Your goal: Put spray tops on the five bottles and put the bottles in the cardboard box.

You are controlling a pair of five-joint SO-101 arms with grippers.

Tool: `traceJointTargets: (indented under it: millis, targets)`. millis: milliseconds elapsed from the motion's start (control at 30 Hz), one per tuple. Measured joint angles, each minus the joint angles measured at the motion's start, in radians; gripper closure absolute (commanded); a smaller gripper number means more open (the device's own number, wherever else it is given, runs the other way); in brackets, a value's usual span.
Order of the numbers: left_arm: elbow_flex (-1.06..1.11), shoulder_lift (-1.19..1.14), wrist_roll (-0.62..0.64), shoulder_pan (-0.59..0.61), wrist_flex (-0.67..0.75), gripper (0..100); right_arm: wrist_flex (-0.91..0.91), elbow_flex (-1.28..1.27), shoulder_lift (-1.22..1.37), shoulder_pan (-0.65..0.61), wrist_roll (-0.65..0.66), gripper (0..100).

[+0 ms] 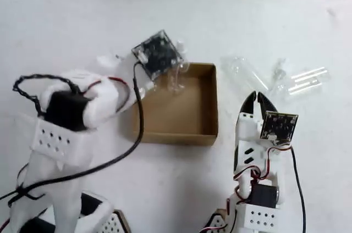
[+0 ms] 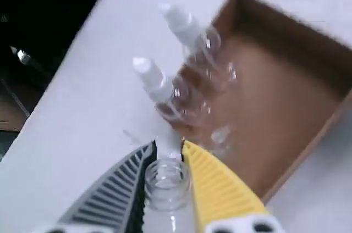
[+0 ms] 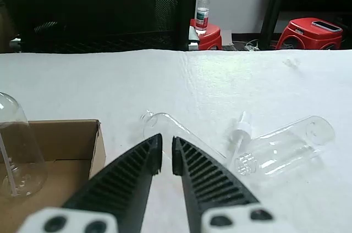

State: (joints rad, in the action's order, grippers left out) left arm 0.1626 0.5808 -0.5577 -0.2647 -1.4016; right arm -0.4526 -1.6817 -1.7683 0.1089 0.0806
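Clear plastic bottle (image 2: 165, 183), neck open, no spray top, clamped in grey-and-yellow left gripper (image 2: 168, 148) over far left corner of brown cardboard box (image 2: 297, 35). Risk: boxed uncapped if dropped now. Could also knock over two capped clear bottles (image 2: 192, 40) leaning in that corner. Black right gripper (image 3: 166, 144) nearly closed, empty, toward table's right edge. Loose white spray top (image 3: 242, 128) beside two lying clear bottles (image 3: 286, 145), likely to roll when nudged.
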Motion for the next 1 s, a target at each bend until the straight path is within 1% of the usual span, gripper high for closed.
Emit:
traceJointTargets:
  millis: [100,167,233,400,633,700,833,900,1000]
  targets:
    - [0.032,0.014,0.203,-0.046,0.123,98,0.0,0.0,0.0,0.0,0.0,97.7]
    - [0.103,0.015,0.319,-0.069,0.233,98,0.0,0.0,0.0,0.0,0.0,97.7]
    - [0.206,0.015,0.408,-0.089,0.361,98,0.0,0.0,0.0,0.0,0.0,97.7]
    - [0.486,0.015,0.523,-0.121,0.69,98,0.0,0.0,0.0,0.0,0.0,97.7]
    - [0.758,0.015,0.69,-0.109,1.085,98,0.0,0.0,0.0,0.0,0.0,97.7]
    - [0.829,0.015,0.723,-0.086,1.177,98,0.0,0.0,0.0,0.0,0.0,97.7]
    - [0.967,0.015,0.732,-0.061,1.339,98,0.0,0.0,0.0,0.0,0.0,97.7]
    - [1.011,0.02,0.721,-0.058,1.381,98,0.0,0.0,0.0,0.0,0.0,97.7]
    - [1.049,0.057,0.66,-0.06,1.404,98,0.0,0.0,0.0,0.0,0.0,97.7]
